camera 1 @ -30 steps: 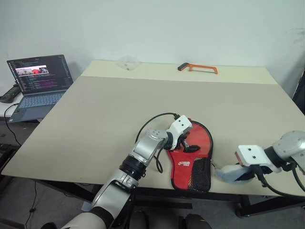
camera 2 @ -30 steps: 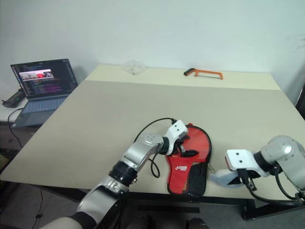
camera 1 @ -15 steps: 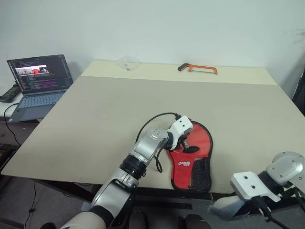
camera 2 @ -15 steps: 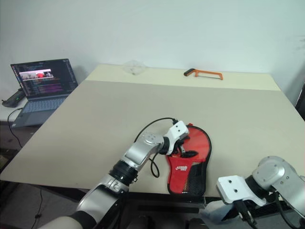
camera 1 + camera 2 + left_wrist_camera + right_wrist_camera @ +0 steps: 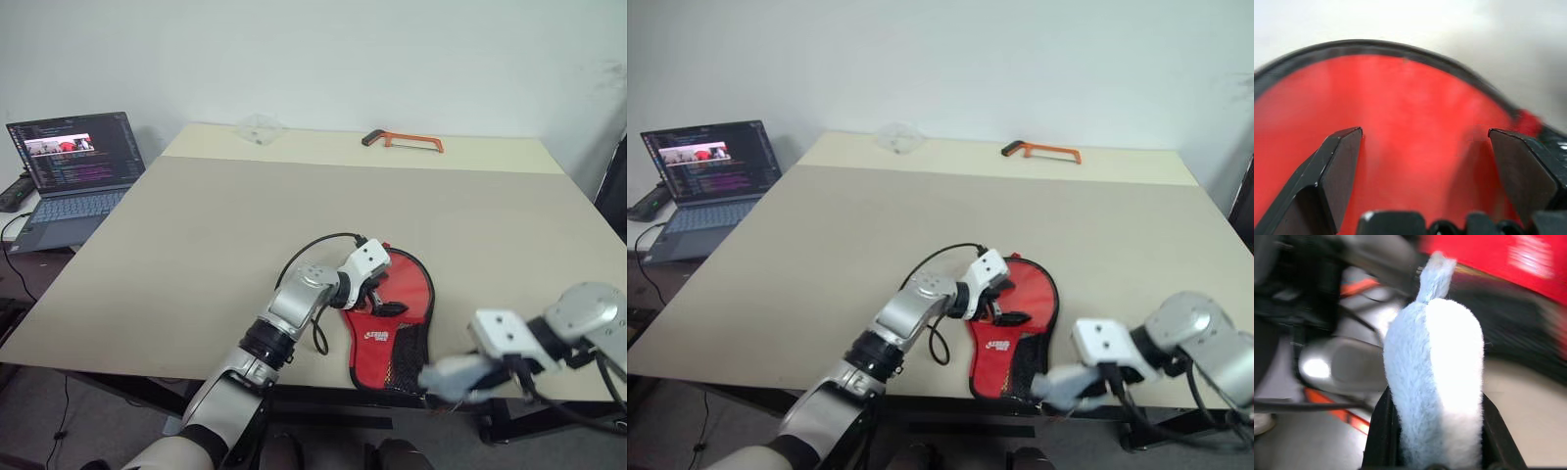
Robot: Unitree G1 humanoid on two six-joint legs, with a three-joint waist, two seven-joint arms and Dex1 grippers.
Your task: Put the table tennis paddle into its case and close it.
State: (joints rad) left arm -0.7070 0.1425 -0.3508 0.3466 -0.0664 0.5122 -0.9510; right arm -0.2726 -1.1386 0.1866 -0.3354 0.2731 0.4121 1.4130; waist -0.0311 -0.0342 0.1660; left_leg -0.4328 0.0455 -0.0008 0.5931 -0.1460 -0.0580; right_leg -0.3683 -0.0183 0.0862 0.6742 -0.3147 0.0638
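1. One case (image 5: 397,318) lies flat near the table's (image 5: 196,225) front edge.
2. Left gripper (image 5: 384,297) rests over it, fingers (image 5: 1337,166) spread wide.
3. Right gripper (image 5: 441,377) pinches a fuzzy white pendant (image 5: 1437,377) beside the case's bottom end.

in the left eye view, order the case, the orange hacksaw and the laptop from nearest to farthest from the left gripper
1. The case: directly under the open left gripper, at the table's near edge.
2. The orange hacksaw: far edge of the table, straight ahead.
3. The laptop: off the table, far to the left.
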